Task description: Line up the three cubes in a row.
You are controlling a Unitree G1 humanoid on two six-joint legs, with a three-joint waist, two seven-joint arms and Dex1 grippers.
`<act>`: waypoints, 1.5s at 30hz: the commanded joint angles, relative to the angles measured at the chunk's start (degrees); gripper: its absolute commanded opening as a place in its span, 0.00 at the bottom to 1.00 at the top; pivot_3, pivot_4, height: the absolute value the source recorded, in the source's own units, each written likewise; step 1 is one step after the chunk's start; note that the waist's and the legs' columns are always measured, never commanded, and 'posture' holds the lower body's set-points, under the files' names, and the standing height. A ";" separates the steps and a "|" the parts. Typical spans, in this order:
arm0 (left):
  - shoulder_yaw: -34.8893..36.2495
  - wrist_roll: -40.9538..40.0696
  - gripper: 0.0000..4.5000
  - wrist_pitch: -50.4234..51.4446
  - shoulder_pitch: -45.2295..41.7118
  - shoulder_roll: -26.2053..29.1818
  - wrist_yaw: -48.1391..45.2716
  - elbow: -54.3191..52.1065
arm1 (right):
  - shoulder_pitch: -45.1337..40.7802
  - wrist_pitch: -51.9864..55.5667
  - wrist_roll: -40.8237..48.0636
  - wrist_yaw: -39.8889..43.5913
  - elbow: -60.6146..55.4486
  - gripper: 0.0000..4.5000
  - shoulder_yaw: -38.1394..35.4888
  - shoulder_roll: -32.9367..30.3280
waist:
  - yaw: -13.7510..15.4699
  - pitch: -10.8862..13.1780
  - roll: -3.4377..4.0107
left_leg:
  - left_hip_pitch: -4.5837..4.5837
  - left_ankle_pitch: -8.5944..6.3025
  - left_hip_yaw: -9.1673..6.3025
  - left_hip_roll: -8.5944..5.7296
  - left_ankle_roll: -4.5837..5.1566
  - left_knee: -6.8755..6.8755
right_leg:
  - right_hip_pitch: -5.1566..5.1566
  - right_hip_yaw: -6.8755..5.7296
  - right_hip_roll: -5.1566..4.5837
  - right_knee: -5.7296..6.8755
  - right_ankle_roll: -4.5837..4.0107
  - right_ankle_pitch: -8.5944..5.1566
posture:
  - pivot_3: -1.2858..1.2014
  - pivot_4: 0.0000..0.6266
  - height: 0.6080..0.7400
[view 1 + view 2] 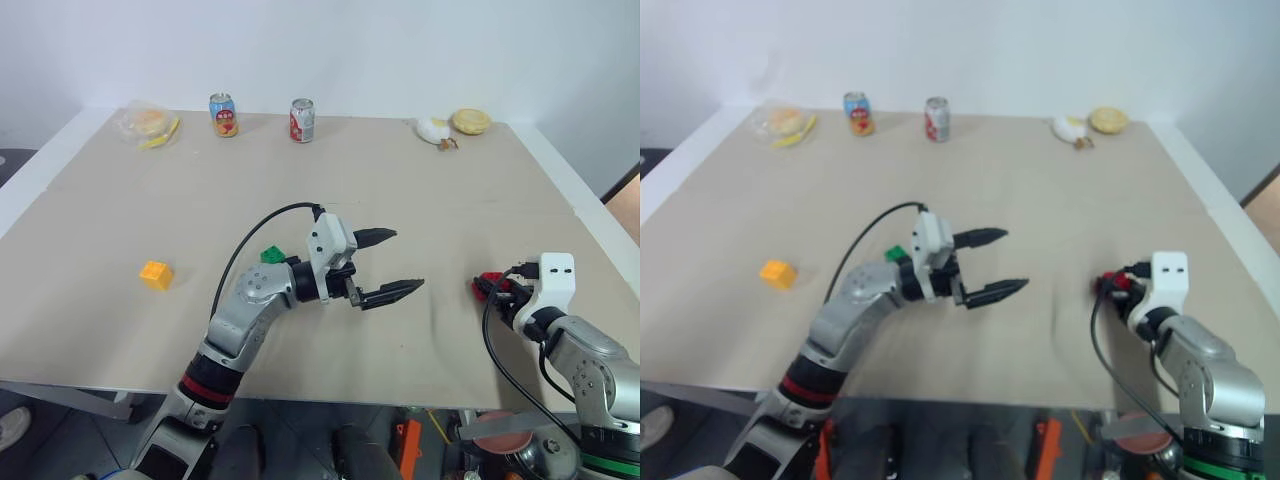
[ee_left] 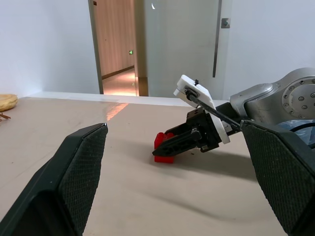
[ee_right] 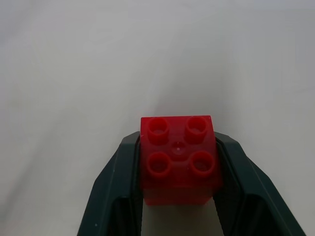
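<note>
Gleaming red cube (image 3: 179,158), four-studded top

tabletop (image 1: 400,190): beige | far edge: two drink cans (image 1: 223,114) (image 1: 302,120) | far-left corner: bagged food (image 1: 149,124) | far-right corner: white item (image 1: 434,129), round yellow pastry (image 1: 471,121)

A bare indoor test room, lab-like: a large beige table (image 1: 400,200) against plain white walls (image 1: 400,50), with drink cans (image 1: 302,120) and toy food (image 1: 470,121) along its far edge, and a doorway (image 2: 118,44) onto a corridor.
</note>
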 commanded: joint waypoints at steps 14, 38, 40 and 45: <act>10.92 -9.85 1.00 4.14 11.21 26.87 -16.69 -12.94 | -13.76 -20.84 -0.85 46.82 -4.57 0.28 25.41 -14.16 | -0.13 0.11 0.04 | 0.04 -0.03 -0.03 0.16 -0.05 -0.21 | -0.11 -0.07 0.12 -0.06 -0.20 -0.11 | 0.52 0.24 0.95; 11.73 -10.64 1.00 6.72 16.79 29.09 -11.43 -19.00 | -21.41 -43.25 -12.38 66.00 20.13 0.39 35.61 -9.24 | 0.06 0.15 -0.03 | 0.06 -0.06 -0.01 0.18 -0.12 -0.21 | -0.11 -0.23 0.03 -0.04 -0.27 -0.14 | 0.52 0.24 0.95; 11.58 -10.62 1.00 6.77 16.63 28.96 -11.23 -18.84 | -21.24 -42.75 -12.22 66.07 19.71 0.56 35.44 -9.30 | 0.06 0.15 -0.03 | 0.05 -0.06 -0.02 0.18 -0.12 -0.22 | -0.11 -0.23 0.03 -0.04 -0.27 -0.14 | 0.52 0.24 0.95; 11.29 -10.66 1.00 7.03 16.15 28.51 -10.65 -18.39 | -20.52 -40.06 -10.22 65.94 16.90 0.98 34.22 -9.74 | 0.06 0.15 -0.03 | 0.05 -0.06 -0.02 0.18 -0.12 -0.22 | -0.11 -0.23 0.03 -0.04 -0.27 -0.14 | 0.52 0.24 0.95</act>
